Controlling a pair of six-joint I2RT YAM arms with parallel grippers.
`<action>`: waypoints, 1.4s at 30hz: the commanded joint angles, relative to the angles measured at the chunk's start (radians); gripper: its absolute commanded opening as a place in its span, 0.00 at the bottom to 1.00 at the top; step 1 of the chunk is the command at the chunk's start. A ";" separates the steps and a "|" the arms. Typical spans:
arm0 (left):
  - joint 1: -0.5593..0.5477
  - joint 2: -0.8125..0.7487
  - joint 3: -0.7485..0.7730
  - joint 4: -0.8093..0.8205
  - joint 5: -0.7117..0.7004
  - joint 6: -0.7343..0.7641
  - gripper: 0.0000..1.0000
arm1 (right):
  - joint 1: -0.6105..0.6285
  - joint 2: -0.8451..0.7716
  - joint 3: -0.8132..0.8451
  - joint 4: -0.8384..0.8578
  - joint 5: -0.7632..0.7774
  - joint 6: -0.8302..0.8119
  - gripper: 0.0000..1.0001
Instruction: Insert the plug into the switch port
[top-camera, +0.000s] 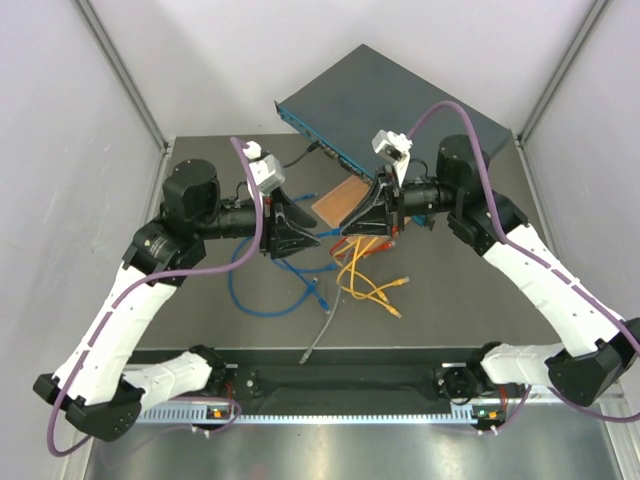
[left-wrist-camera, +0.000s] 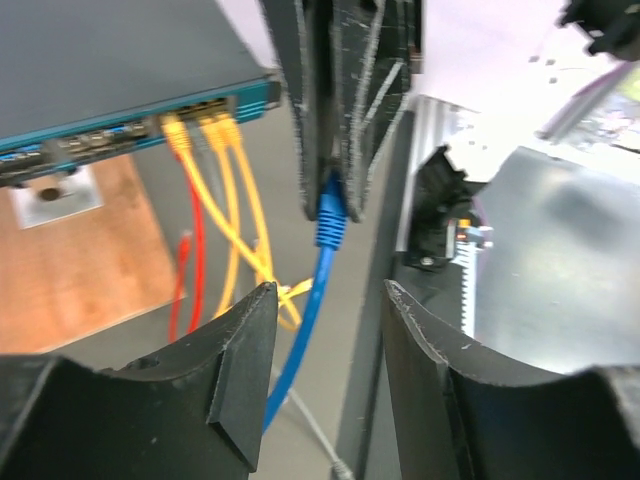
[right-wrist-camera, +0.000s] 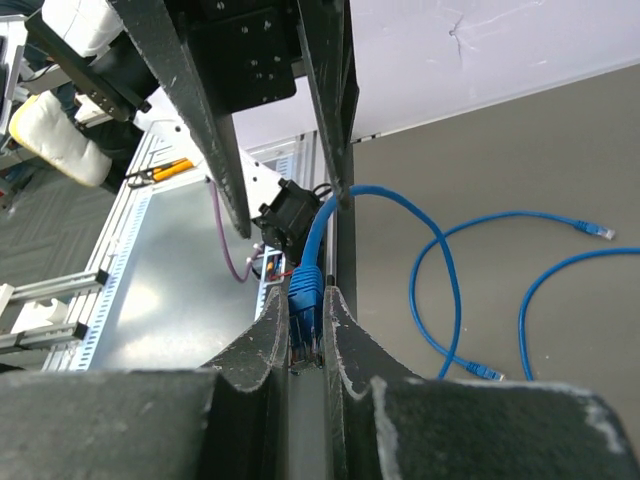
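Observation:
The dark teal-grey switch lies at the back of the table, and its port row holds several yellow plugs. My right gripper is shut on the blue plug, which it holds in front of the switch and clear of the ports. The blue cable runs down from the plug. My left gripper faces the right one with its jaws open. That cable passes the gap between them. In the top view the two grippers, left and right, nearly meet tip to tip.
A brown wooden board lies in front of the switch. Loose yellow, red, blue and grey cables sprawl on the grey table between the arms. A metal rail runs along the near edge.

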 joint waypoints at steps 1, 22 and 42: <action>0.006 0.002 -0.016 0.091 0.110 -0.056 0.51 | 0.013 -0.029 0.012 0.032 -0.003 -0.020 0.00; 0.008 0.035 -0.064 0.133 0.141 -0.108 0.27 | 0.024 -0.043 0.017 0.030 0.005 -0.028 0.00; -0.003 0.017 -0.111 0.119 -0.126 -0.053 0.00 | -0.087 -0.081 0.014 0.025 0.155 0.081 0.88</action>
